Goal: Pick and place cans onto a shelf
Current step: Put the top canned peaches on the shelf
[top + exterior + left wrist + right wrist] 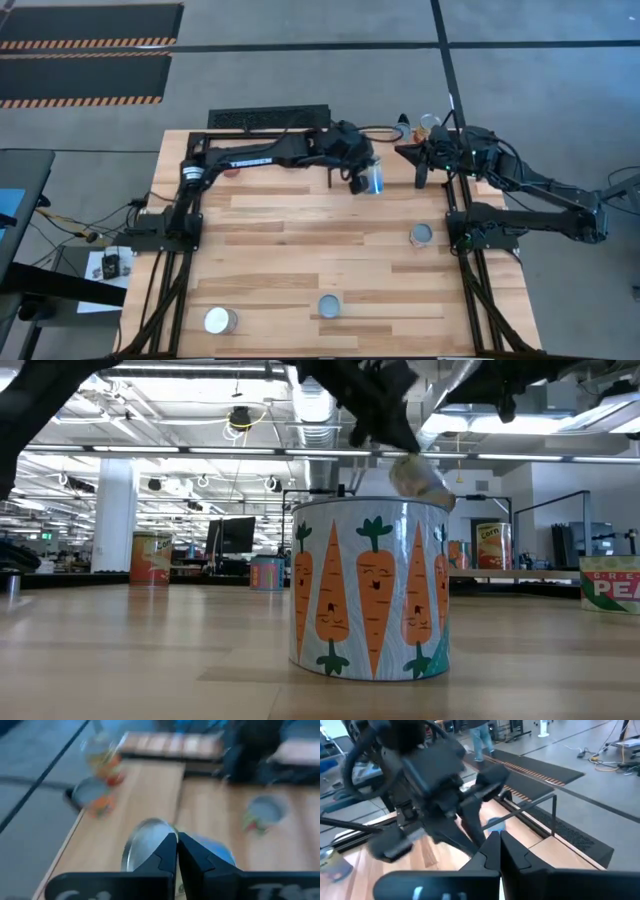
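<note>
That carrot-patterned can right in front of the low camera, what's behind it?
Above the carrot can a gripper carries a pale can. Beside it, more cans stand on a wooden ledge. Whatever sits directly behind it on the table is covered.

Left arm stretched across the far side of the table, its left gripper [366, 178] apparently clamped around a load held aloft, though the wrist view is blurred; right arm folded back, right gripper [421, 172] with fingers pressed together.
</note>
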Robot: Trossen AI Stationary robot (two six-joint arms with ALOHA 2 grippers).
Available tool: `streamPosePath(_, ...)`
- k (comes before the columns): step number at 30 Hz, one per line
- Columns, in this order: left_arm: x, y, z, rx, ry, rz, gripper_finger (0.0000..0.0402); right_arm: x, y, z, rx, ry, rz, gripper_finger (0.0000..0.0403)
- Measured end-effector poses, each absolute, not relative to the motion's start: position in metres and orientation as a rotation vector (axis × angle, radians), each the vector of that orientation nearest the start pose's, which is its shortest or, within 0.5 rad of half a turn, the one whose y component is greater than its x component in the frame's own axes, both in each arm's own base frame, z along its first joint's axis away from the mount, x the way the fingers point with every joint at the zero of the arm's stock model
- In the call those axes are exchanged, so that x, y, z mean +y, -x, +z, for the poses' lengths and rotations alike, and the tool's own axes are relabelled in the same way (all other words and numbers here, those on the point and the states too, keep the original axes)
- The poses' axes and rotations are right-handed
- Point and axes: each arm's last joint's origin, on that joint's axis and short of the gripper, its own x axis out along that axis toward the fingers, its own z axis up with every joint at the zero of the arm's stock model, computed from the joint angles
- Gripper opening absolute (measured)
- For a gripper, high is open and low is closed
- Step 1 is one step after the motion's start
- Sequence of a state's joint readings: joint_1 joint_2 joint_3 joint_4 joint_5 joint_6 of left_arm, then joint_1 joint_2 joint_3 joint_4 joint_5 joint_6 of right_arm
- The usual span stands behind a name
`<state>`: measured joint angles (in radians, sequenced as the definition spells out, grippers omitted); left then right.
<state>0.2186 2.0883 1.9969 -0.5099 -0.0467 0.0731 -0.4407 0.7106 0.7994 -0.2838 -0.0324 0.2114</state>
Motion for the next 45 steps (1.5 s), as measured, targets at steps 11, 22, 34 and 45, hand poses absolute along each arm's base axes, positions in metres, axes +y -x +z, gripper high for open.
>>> streamPosePath(11,0.126,-0.483,0.281,0.673,-0.099,0.382,0.0000,-0.066,-0.137,0.339,0.138,-0.250,-0.465,0.0014)
streamPosePath(22,0.107,-0.458,0.344,0.520,0.029,0.283,0.0000,-0.064,-0.137,0.335,0.176,-0.286,-0.457,0.0014)
streamPosePath(34,0.076,-0.414,0.396,0.424,0.130,0.227,0.0000,-0.050,-0.151,0.315,0.349,-0.496,-0.370,0.0019)
streamPosePath(45,0.050,-0.345,0.365,0.220,0.322,0.251,0.0000,-0.046,-0.181,0.292,0.494,-0.648,-0.386,0.0055)
